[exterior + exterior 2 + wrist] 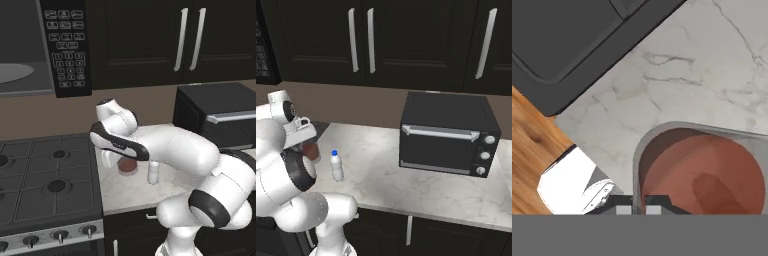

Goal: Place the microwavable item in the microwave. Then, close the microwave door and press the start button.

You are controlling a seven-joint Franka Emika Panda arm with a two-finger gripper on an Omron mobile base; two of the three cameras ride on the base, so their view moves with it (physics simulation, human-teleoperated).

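Tumbler (704, 172) of reddish-brown liquid, upright on marble worktop (406, 175), just right of stove (45, 185). Hand (639, 207) lowered over it, clenched on near rim. White bottle (336, 166) just beside tumbler. Microwave (30, 45) above stove, door open, turntable visible. Black toaster oven (448, 135) farther right.
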